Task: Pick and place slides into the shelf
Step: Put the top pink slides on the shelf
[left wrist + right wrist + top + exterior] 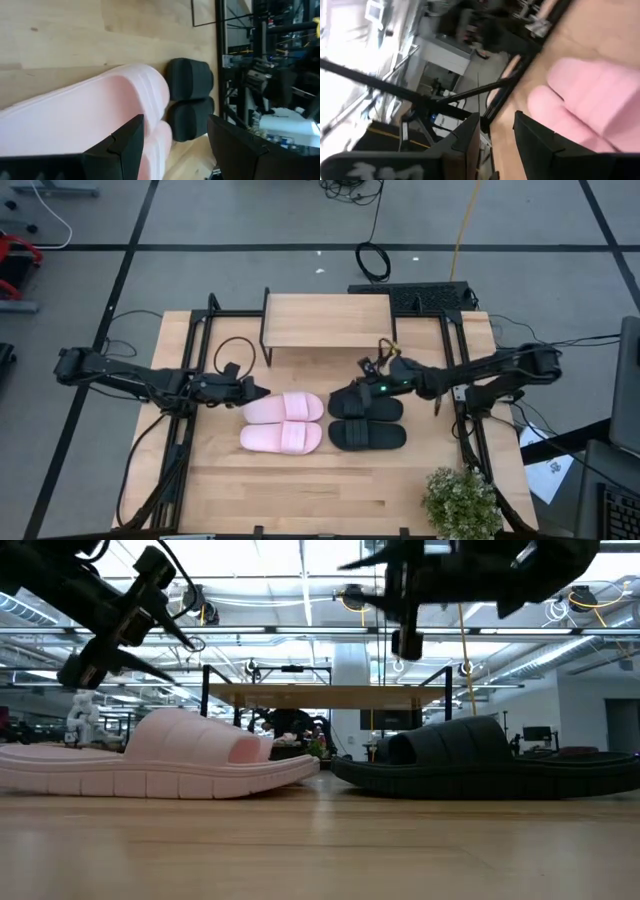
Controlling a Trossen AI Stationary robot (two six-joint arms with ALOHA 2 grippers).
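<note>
Two pale pink slides [285, 408] [281, 438] and two black slides [368, 402] [368, 435] lie sole-down side by side at mid table. The shelf [325, 320] stands on its black legs behind them, at the far edge. My left gripper [258, 393] hovers open over the left end of the far pink slide [90, 110], its fingers above it in the low view [165, 652]. My right gripper [362, 387] hangs open above the far black slide [470, 750], clear of it in the low view [405, 640]. Its wrist view looks across at the pink slides [590, 95].
Black frame rails run along the table's left [190, 380] and right [465, 405] sides under the arms. A potted plant [462, 502] sits at the near right corner. A cable loop [235, 350] lies left of the shelf. Bare wood stretches along the near edge [300, 490].
</note>
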